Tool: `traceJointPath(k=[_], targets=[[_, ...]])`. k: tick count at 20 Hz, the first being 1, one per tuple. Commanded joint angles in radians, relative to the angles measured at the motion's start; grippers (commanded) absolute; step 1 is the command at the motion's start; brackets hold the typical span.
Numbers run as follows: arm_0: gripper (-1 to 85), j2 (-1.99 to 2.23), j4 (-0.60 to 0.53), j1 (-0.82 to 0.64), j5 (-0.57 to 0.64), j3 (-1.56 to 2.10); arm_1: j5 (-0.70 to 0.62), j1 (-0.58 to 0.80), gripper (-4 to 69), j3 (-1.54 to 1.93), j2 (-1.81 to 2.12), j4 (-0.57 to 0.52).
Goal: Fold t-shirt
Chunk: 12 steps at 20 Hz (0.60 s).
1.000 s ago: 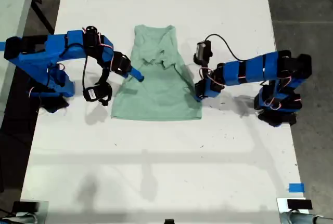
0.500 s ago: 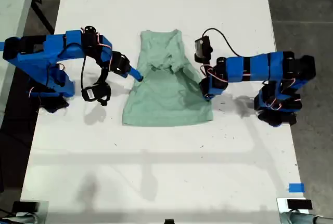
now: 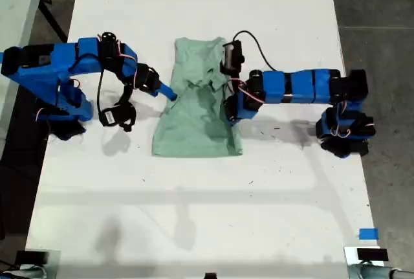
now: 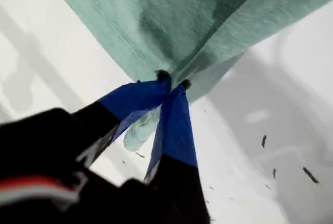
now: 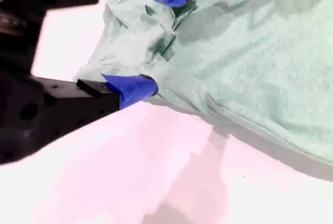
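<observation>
White tabletop (image 3: 194, 214) runs the full height of the exterior view, and the t-shirt (image 3: 194, 123) lies on it about midway between the two blue arms, neck end toward the far end of the table.

My first gripper (image 3: 229, 112) is clenched on the shirt's edge. In its wrist view the blue tips (image 4: 171, 81) meet on a thin pinch of cloth, and the fabric stretches away taut above the table. My second gripper (image 3: 172, 92) sits at the opposite edge, toward the exterior view's left, with a wad of cloth (image 5: 140, 31) caught between its jaws.

The main risk, as I judge it, is the thin pinch in my first gripper. If the cloth slips out mid-carry, the flap drops short and the fold lands crooked. Pulling harder against my second gripper's hold could instead drag the whole garment sideways, or bunch it further at the held edge. Letting go too high would let the flap curl back.

The shirt is pale mint green and soft, with a slightly fuzzy weave. The side toward the exterior view's right is turned in over the body, making that edge nearly straight. Wrinkles gather below the neck, while the hem end lies fairly flat.
</observation>
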Motion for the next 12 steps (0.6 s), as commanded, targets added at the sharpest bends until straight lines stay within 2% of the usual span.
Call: traceJointPath(k=[1,6,7,8,9,12], targets=[[28.4,0.048,-0.028,-0.003,-0.009,-0.005,0.017,-0.017,-0.8,-0.161,-0.097,-0.015],[28.3,0.064,-0.028,0.0,-0.009,0.003,0.066,-0.025,-0.3,-0.21,-0.282,-0.089],[28.5,0.067,-0.028,0.0,-0.009,0.008,0.067,-0.028,5.4,-0.216,-0.296,-0.097],[28.8,0.072,-0.028,0.0,-0.011,0.012,0.057,-0.032,25.7,-0.23,-0.301,-0.097],[29.0,0.074,-0.028,0.0,-0.014,0.017,0.04,-0.034,30.3,-0.255,-0.298,-0.081],[28.8,0.074,-0.026,0.005,-0.018,0.018,0.02,-0.032,26.2,-0.362,-0.282,0.044]])
